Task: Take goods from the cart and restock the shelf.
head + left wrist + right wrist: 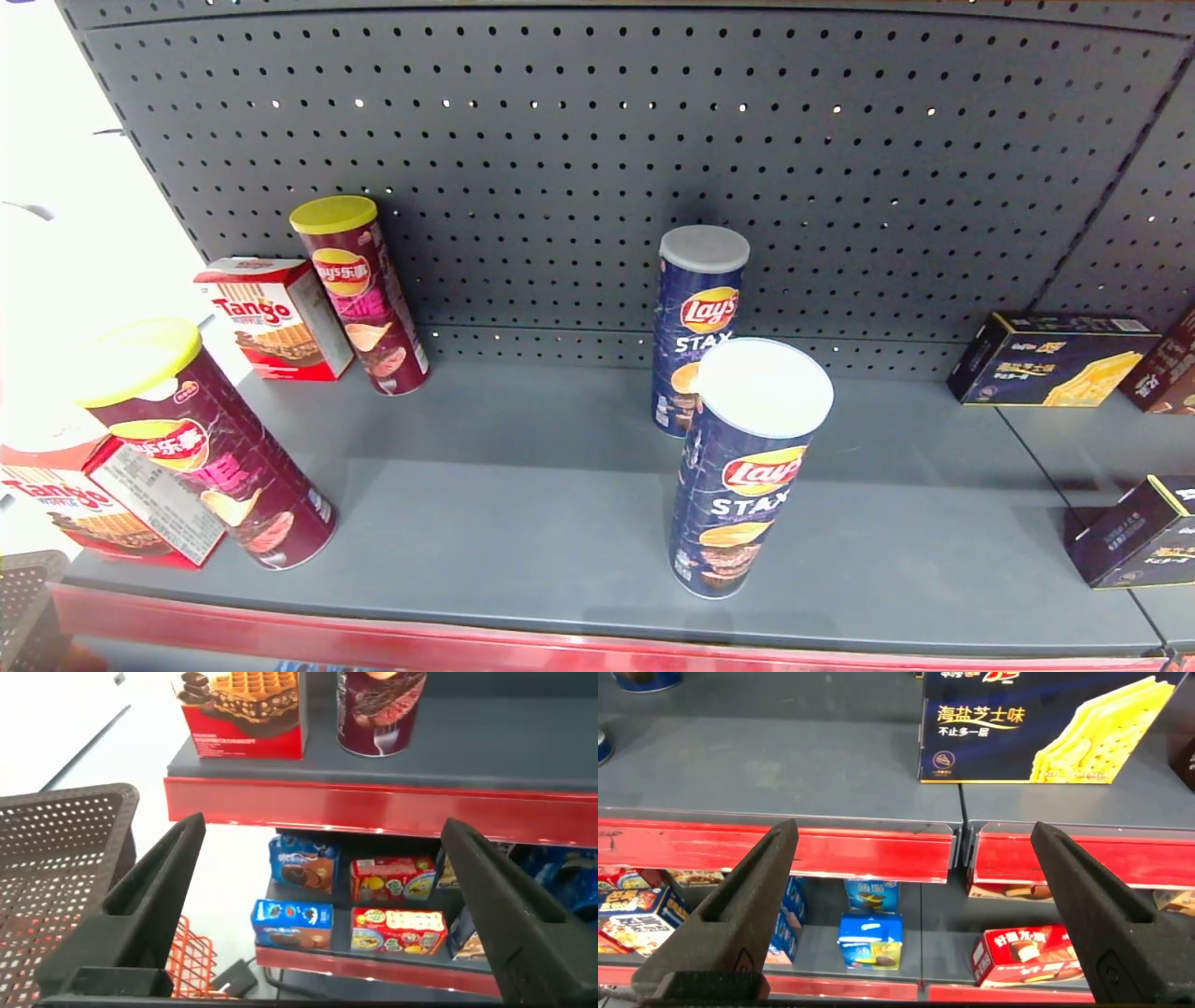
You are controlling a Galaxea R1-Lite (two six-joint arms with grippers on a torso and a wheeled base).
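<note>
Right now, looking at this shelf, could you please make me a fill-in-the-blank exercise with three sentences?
1. The rear maroon chip can has a ____ lid.
2. The shelf carries ____ blue chip cans.
3. The left gripper and the right gripper are both ____ and empty.
Missing words: yellow; two; open.

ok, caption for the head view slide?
Grey shelf, part stocked: maroon chip cans and red wafer boxes at left, two blue chip cans centre, dark boxes right.
</note>
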